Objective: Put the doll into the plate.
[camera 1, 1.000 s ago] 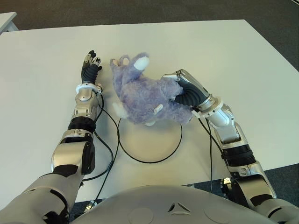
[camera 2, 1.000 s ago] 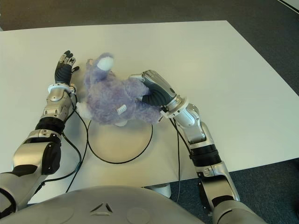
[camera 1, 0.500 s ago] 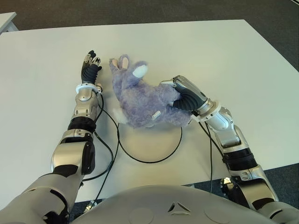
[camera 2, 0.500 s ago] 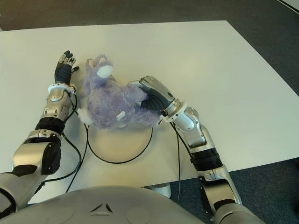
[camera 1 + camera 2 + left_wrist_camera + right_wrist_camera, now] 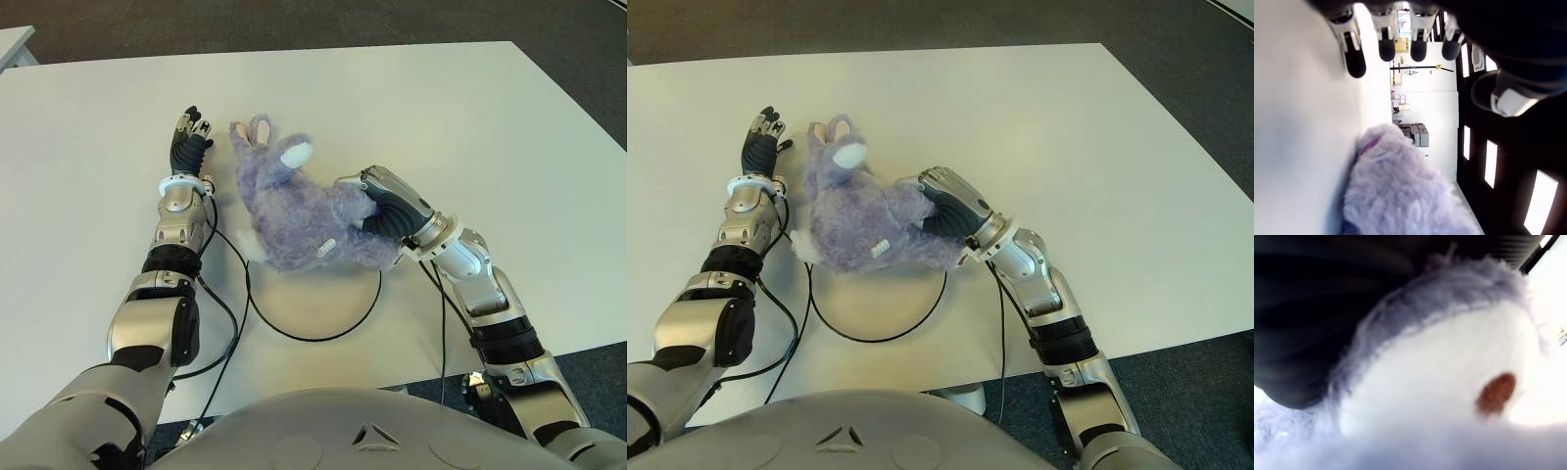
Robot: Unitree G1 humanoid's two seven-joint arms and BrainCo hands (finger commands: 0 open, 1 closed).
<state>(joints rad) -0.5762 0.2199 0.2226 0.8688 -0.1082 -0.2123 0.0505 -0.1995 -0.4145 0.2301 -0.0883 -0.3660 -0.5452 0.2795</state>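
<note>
A fluffy purple doll (image 5: pixel 299 215) with white paws lies across the far edge of the plate (image 5: pixel 315 308), a flat cream disc with a dark rim near the table's front. Its ears point toward the far left. My right hand (image 5: pixel 384 208) is curled into the doll's right end and grips it; in the right wrist view a white paw sole with a brown spot shows beside the hand. My left hand (image 5: pixel 189 137) shows just left of the doll's ears, its fingers (image 5: pixel 1354 49) straight and holding nothing.
The white table (image 5: pixel 441 108) stretches wide beyond and to the right of the doll. Black cables (image 5: pixel 230 284) run along my left forearm and beside the plate's left rim. Dark floor shows past the table's edges.
My right hand has lowered the doll toward the plate and drawn it slightly nearer; the doll now lies flatter over the plate's far rim. The left hand has not moved.
</note>
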